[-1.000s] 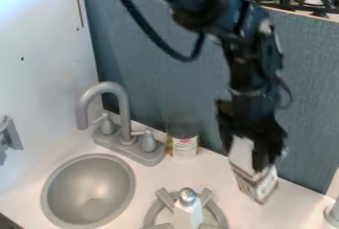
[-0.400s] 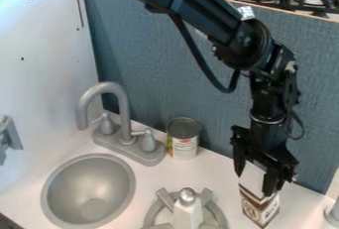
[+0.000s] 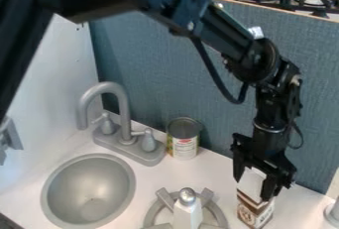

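At the lower right of the camera view, the black gripper (image 3: 253, 179) points down and is shut on a white and brown carton (image 3: 255, 209). Its fingers lie on either side of the carton's white top. The carton is close to upright, low at the counter (image 3: 212, 178); whether its base touches the surface I cannot tell. To its left, a white bottle-like object with a round silver top (image 3: 188, 209) stands on a grey burner grate (image 3: 157, 212).
An opened-looking can (image 3: 183, 143) stands against the blue back panel, beside the grey faucet (image 3: 119, 119). A round grey sink (image 3: 89, 191) lies at the lower left. Part of a grey object (image 3: 333, 213) shows at the right edge. The arm spans the top.
The gripper and carton have moved right and down, and the carton has gone from tilted to nearly upright. Lately they shifted slightly left. The upper arm now covers more of the upper left.
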`<control>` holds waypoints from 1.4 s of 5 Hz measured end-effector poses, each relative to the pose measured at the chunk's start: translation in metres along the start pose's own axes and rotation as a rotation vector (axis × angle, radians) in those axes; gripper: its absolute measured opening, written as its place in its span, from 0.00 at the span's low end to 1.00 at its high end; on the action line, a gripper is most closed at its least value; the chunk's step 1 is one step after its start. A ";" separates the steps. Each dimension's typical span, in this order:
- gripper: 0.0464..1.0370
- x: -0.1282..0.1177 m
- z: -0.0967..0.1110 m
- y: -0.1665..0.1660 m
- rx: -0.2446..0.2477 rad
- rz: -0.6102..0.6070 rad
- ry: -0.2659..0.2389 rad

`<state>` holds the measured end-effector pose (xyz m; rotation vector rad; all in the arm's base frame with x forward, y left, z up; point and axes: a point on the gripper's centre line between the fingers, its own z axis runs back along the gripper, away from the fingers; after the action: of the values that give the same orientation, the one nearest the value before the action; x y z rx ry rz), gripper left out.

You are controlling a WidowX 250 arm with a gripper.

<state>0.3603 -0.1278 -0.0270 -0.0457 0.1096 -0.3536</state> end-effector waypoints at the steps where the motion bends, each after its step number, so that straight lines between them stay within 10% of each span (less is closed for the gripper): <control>1: 0.79 0.000 -0.004 -0.005 0.000 0.015 0.028; 4: 0.98 0.006 -0.009 -0.016 -0.047 -0.013 0.026; 7: 0.97 -0.012 0.036 -0.021 -0.072 0.032 -0.097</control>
<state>0.3461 -0.1427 0.0117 -0.1322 0.0271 -0.3149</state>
